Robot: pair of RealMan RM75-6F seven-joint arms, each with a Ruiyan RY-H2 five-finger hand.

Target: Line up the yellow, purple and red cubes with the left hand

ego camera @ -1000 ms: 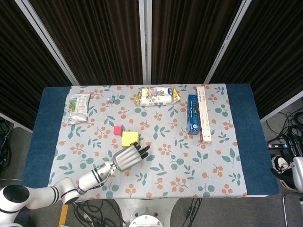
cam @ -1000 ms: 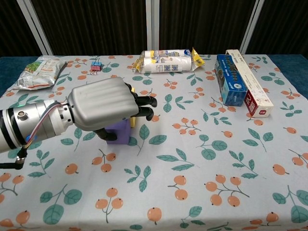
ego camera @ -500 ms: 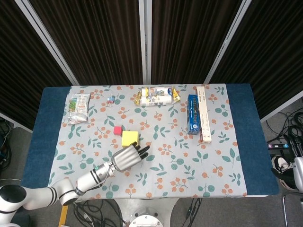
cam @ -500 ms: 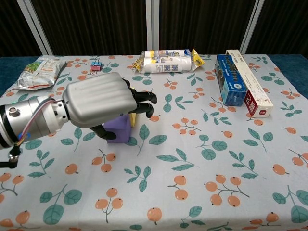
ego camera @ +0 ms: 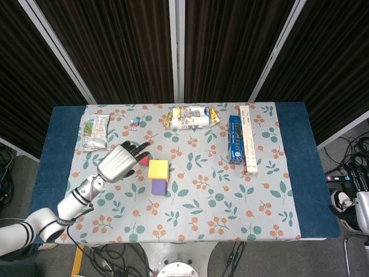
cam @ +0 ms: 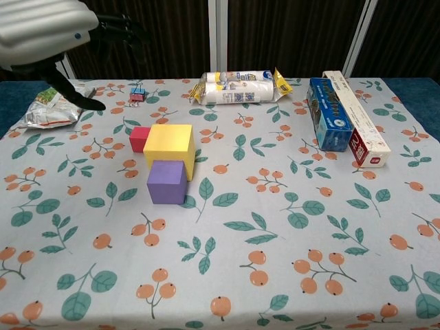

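1. Hovering above the desk [ego camera: 300,173], my left hand [ego camera: 120,162] holds nothing, fingers spread.
2. The purple cube [cam: 167,182] touches the yellow cube [cam: 169,147] at its 6 o'clock; the red cube [cam: 139,138] sits at its 9 o'clock.

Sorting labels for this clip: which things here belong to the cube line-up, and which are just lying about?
Job: yellow cube, purple cube, red cube, left robot hand.

Lying about: snack bag, wrapped roll, blue box, white box, small clip.
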